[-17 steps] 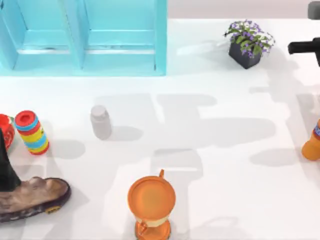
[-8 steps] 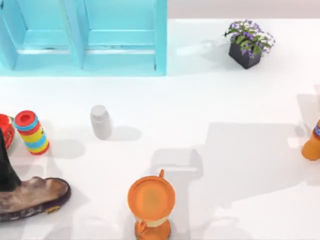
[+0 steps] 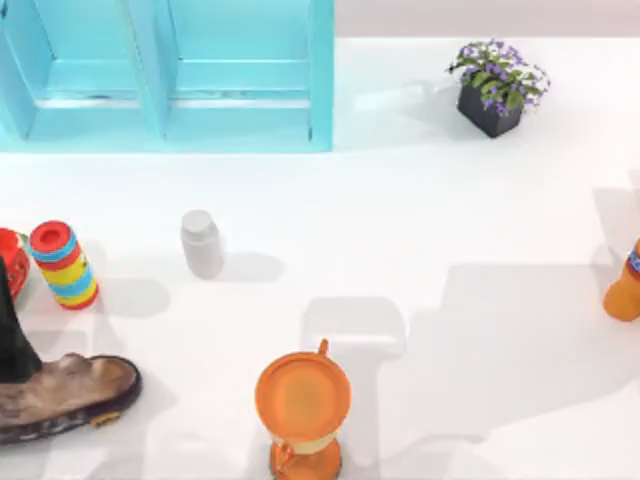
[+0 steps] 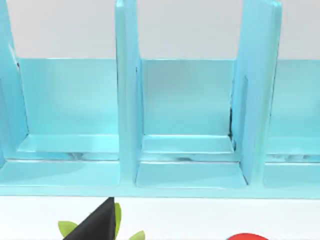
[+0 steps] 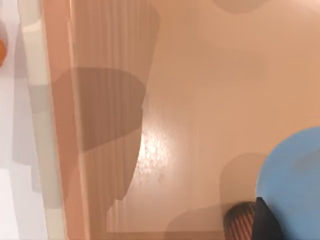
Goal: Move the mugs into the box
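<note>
The right wrist view looks down into a tan box (image 5: 200,100) whose floor holds the blue mug (image 5: 292,185), with a sliver of the dark brown-maroon mug (image 5: 240,220) just beside it; the dark tip there belongs to the right claw, and I cannot tell whether that claw is open or closed. On the white worktop (image 3: 430,220) stand a white-grey lidded bottle (image 3: 202,243), an orange jug (image 3: 302,405), a striped stacking toy (image 3: 63,264), a brown shoe (image 3: 65,395) and a potted plant (image 3: 497,85), with a turquoise shelf unit (image 3: 170,75) at the back. The left wrist view faces that shelf's compartments, and I cannot tell the left claw's state.

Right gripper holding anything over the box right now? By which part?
Cannot be told: a dark fingertip lies against the plain blue mug above the tan box floor, grip unseen.
</note>
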`<state>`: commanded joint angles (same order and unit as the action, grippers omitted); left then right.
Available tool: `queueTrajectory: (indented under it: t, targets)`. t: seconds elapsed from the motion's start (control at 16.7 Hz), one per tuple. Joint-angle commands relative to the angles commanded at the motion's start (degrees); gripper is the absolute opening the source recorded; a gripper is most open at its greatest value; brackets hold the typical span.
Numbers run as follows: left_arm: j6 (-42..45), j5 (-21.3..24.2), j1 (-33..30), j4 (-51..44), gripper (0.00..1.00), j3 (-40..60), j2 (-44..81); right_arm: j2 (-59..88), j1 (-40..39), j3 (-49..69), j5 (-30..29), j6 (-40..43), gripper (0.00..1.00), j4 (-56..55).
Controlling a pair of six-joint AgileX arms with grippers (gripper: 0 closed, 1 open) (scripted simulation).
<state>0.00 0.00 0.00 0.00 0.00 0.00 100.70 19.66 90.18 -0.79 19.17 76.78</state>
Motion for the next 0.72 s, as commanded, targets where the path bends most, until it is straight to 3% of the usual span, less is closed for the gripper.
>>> queueTrajectory:
  t: [0.72]
  targets:
    - [0.00,0.00,0.00,0.00,1.00,0.00,0.00,1.29,1.36,-11.26,0.16,1.22,0.00,-12.78]
